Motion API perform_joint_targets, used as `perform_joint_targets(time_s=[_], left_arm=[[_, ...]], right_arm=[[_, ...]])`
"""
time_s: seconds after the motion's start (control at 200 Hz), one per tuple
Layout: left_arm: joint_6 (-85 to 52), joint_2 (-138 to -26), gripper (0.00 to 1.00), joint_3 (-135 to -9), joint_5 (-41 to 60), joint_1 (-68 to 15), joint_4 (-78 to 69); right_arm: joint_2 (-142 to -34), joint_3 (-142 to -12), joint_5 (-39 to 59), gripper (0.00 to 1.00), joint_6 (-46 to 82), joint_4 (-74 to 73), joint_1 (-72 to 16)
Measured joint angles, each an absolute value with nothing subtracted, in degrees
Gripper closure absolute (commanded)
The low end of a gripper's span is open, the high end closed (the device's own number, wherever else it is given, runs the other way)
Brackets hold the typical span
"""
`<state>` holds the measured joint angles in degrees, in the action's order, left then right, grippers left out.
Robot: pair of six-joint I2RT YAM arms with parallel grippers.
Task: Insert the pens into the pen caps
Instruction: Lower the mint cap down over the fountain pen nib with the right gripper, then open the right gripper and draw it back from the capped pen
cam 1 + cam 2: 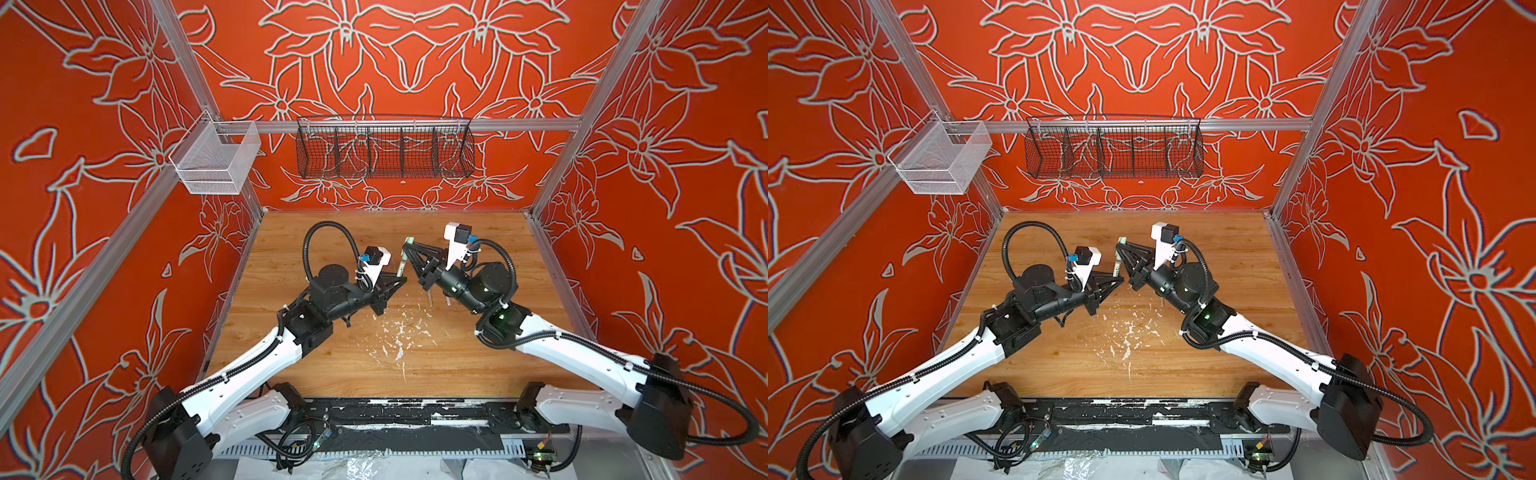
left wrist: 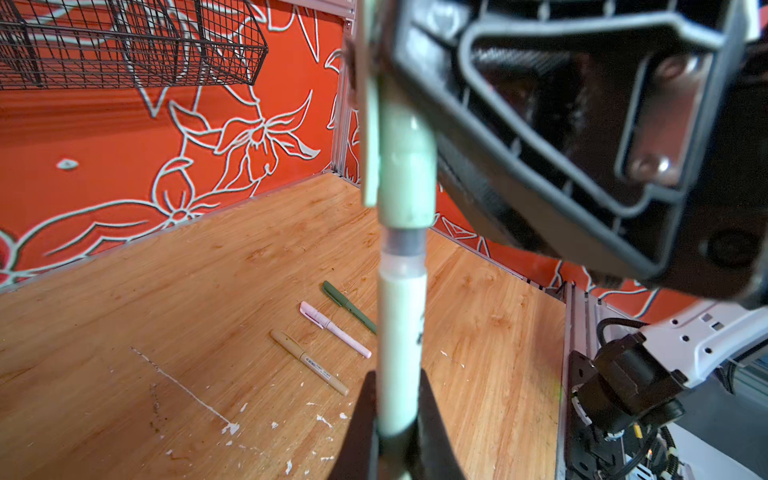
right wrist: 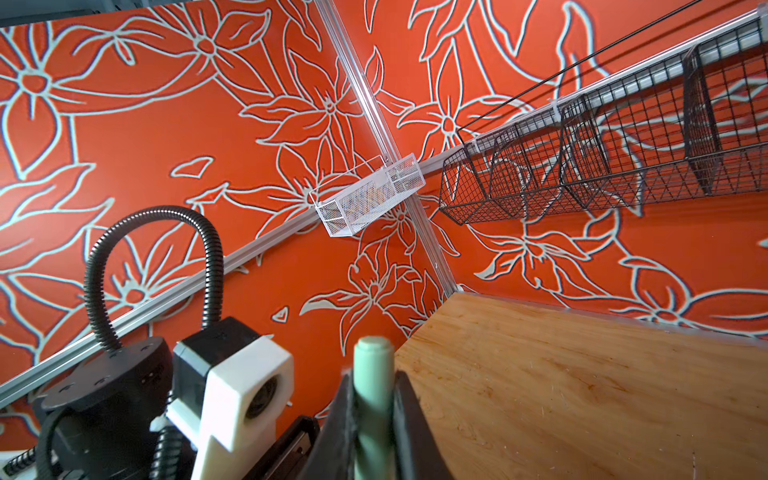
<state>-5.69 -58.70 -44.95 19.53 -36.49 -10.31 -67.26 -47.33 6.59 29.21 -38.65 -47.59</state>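
In both top views, at the centre of the frame above the wooden tabletop (image 1: 353, 365), the left end effector (image 1: 401, 280) is clamped on a slim pale green plastic pen (image 1: 400, 266). The right end effector (image 1: 405, 246) is clamped on its stubby pale green pen cap (image 1: 409, 240).

In the left wrist view the cap covers the tip, but a grey band of barrel shows. I judge it half seated. A dark green pen (image 2: 349, 307), pink pen (image 2: 334, 330) and tan pen (image 2: 309, 361) lie capped on the tabletop.

In the right wrist view, dark fingers (image 3: 341, 424) pinch the cap. Next comes a straight push along the pen.
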Motion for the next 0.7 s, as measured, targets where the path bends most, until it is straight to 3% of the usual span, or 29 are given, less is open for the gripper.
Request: perform_joint_targets(time_s=[0.245, 0.696], left_arm=[[-8.01, -58.70, 1.00, -47.11, 19.64, -36.77, -6.52], [-3.77, -60.97, 1.00, -53.45, 16.60, -36.80, -5.06]], right_arm=[[-66.50, -46.02, 7.53, 0.86, 29.39, -40.03, -47.59], [-58.70, -46.96, 9.02, 0.59, 24.25, -26.46, -47.64]])
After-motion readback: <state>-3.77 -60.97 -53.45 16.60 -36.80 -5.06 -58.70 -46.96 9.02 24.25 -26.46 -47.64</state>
